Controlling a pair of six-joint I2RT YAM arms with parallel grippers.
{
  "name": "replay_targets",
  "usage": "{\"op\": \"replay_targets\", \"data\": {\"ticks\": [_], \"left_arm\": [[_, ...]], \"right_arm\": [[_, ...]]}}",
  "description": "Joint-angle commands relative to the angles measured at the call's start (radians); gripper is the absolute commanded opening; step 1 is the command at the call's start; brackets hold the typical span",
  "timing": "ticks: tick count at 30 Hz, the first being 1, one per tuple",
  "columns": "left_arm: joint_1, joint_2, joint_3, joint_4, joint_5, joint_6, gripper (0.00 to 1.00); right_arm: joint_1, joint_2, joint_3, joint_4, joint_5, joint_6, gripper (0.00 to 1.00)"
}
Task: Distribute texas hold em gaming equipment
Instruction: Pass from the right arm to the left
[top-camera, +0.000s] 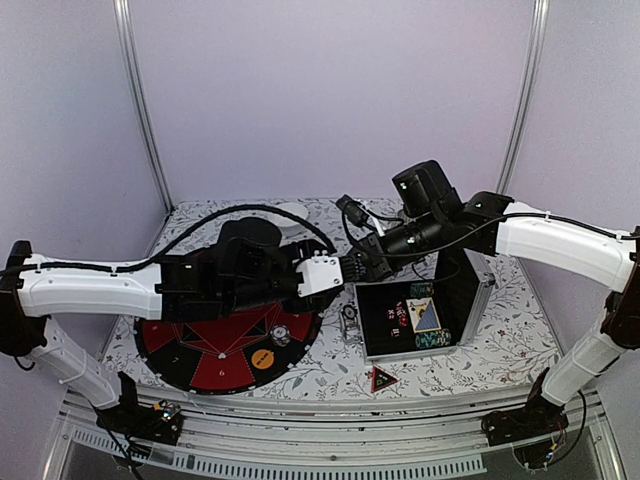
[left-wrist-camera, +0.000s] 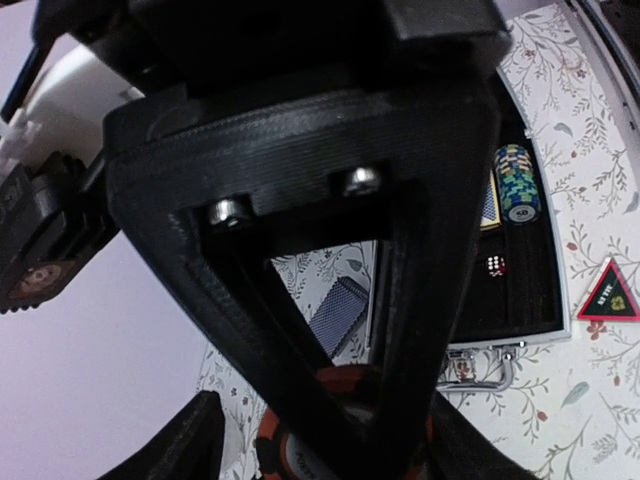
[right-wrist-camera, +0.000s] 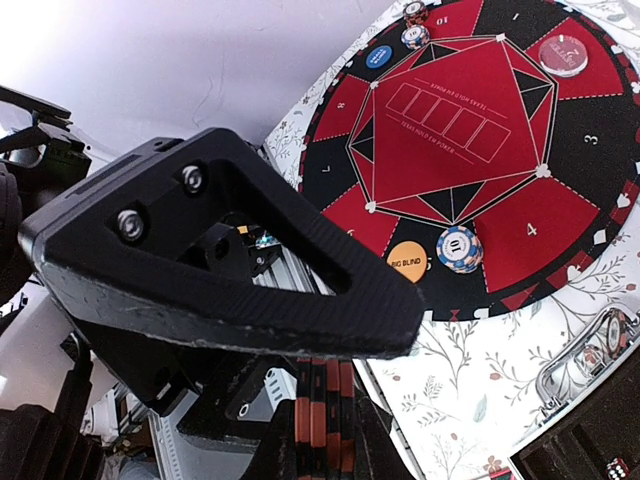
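My two grippers meet in mid-air above the table's middle. The right gripper (top-camera: 374, 257) (right-wrist-camera: 325, 440) is shut on a small stack of orange-and-black striped poker chips (right-wrist-camera: 322, 422), held by its flat faces. The left gripper (top-camera: 333, 270) (left-wrist-camera: 360, 440) faces it, its fingers lying across the top orange chip (left-wrist-camera: 349, 376). Whether they press on the chip does not show. On the round red-and-black poker board (top-camera: 225, 375) (right-wrist-camera: 450, 150) lie an orange Big Blind button (top-camera: 262, 358) (right-wrist-camera: 407, 262), a blue-and-white chip stack (right-wrist-camera: 458, 248) and a blue button (right-wrist-camera: 378, 56).
An open black case (top-camera: 462, 285) right of centre holds a green-blue chip stack (left-wrist-camera: 517, 185), cards and red dice (left-wrist-camera: 494, 265). A red triangular marker (top-camera: 384, 379) (left-wrist-camera: 608, 295) lies in front of it. A grey-blue card deck (left-wrist-camera: 338, 312) rests beside the case on the floral cloth.
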Motion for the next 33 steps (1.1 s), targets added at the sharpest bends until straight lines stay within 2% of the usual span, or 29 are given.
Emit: {"op": "replay_targets", "data": {"ticks": [1,4,8,11,12,13,14,15,19,24,30,33], "left_arm": [[0.009,0.017,0.041,-0.023,-0.001,-0.018,0.58],[0.009,0.01,0.041,-0.023,0.017,-0.021,0.45],[0.009,-0.001,0.035,-0.022,0.041,-0.02,0.34],[0.008,-0.006,0.03,-0.023,0.042,-0.02,0.3],[0.008,-0.007,0.03,-0.022,0.037,-0.021,0.33],[0.008,-0.005,0.028,-0.02,0.029,-0.022,0.47],[0.007,-0.004,0.027,-0.017,0.022,-0.022,0.57],[0.008,-0.002,0.027,-0.016,0.017,-0.022,0.61],[0.008,-0.002,0.027,-0.008,0.009,-0.022,0.62],[0.007,-0.006,0.025,0.0,0.023,-0.023,0.48],[0.007,-0.017,0.019,0.005,0.052,-0.033,0.21],[0.008,-0.023,0.013,-0.001,0.059,-0.045,0.07]], "right_arm": [[0.009,0.004,-0.001,0.031,-0.02,0.004,0.03],[0.008,0.003,-0.002,0.031,-0.016,0.006,0.02],[0.008,0.003,-0.001,0.031,-0.006,0.008,0.02],[0.007,0.005,-0.006,0.03,0.006,0.016,0.02],[0.006,0.005,-0.007,0.03,0.008,0.02,0.02],[0.005,0.006,-0.009,0.03,0.01,0.023,0.02],[0.004,0.009,-0.009,0.03,0.01,0.027,0.03],[0.005,0.012,-0.008,0.031,0.009,0.029,0.02],[0.003,0.014,-0.002,0.031,0.011,0.031,0.03],[0.004,0.014,-0.004,0.03,0.011,0.03,0.02],[-0.006,0.008,-0.009,0.028,0.019,0.034,0.03],[-0.016,-0.001,-0.018,0.028,0.036,0.038,0.1]]}}
